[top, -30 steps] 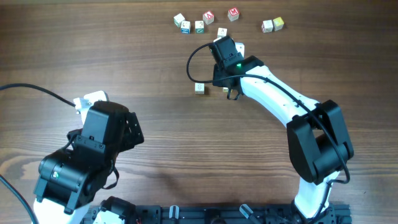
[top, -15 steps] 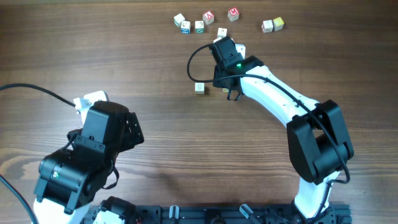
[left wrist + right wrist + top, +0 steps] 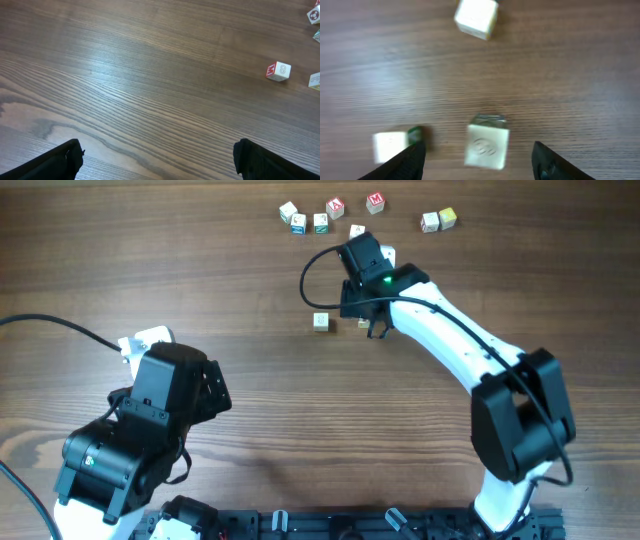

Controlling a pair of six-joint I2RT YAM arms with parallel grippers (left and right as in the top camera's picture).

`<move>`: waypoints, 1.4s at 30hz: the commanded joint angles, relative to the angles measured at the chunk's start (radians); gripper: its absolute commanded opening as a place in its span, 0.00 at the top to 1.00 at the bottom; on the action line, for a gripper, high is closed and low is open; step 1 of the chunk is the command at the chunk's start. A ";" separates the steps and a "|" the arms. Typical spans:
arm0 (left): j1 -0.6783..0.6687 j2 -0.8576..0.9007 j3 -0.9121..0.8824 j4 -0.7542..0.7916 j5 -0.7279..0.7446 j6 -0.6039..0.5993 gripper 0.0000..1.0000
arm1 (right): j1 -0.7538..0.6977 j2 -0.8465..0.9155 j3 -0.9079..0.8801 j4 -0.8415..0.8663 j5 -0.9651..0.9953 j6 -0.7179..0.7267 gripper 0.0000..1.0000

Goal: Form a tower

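In the right wrist view the tower [image 3: 487, 145] shows from above as a cream cube with a faint printed top face and a darker edge of something under it. My right gripper [image 3: 477, 146] stands open around it, with a gap on each side and no finger touching. From overhead the tower [image 3: 362, 323] is partly hidden by the right gripper [image 3: 373, 328]. Near the left finger lies a single cube with a green side [image 3: 390, 147]; another cream cube [image 3: 476, 17] lies farther off. My left gripper [image 3: 157, 152] is open over bare wood at the near left.
Several loose letter cubes lie along the far edge, among them a red-faced one [image 3: 375, 201] and a pair [image 3: 438, 219] at the right. A lone cube [image 3: 320, 321] sits left of the tower. A black cable [image 3: 310, 275] loops beside the right wrist.
The right gripper's jaws have spread apart from the top cube, and the wrist has shifted slightly away. The left arm has not moved.
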 commanded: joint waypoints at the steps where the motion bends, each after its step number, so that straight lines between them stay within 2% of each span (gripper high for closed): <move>1: 0.006 0.000 -0.003 0.000 -0.002 -0.010 0.00 | 0.032 -0.048 0.031 0.009 -0.086 -0.018 0.32; 9: 0.006 0.000 -0.003 0.000 -0.002 -0.010 0.00 | 0.145 0.011 0.027 0.105 -0.069 -0.017 0.29; 19: 0.006 0.000 -0.003 0.000 -0.002 -0.010 0.00 | 0.148 0.194 0.028 0.188 -0.049 -0.018 0.28; 23: 0.006 0.000 -0.003 0.000 -0.002 -0.010 0.00 | 0.148 0.220 0.027 0.180 -0.050 -0.017 0.58; 26: 0.006 0.000 -0.003 0.000 -0.002 -0.010 0.00 | 0.148 0.220 0.028 0.179 -0.050 -0.017 0.71; 29: 0.006 0.000 -0.003 0.000 -0.002 -0.010 0.00 | 0.148 0.219 0.029 0.173 -0.051 -0.018 0.81; 35: 0.006 0.000 -0.003 0.000 -0.002 -0.010 0.00 | 0.147 0.145 0.039 0.124 -0.052 -0.019 0.82; 42: 0.006 0.000 -0.003 0.000 -0.002 -0.010 0.00 | 0.147 -0.090 0.039 0.077 -0.006 -0.017 0.82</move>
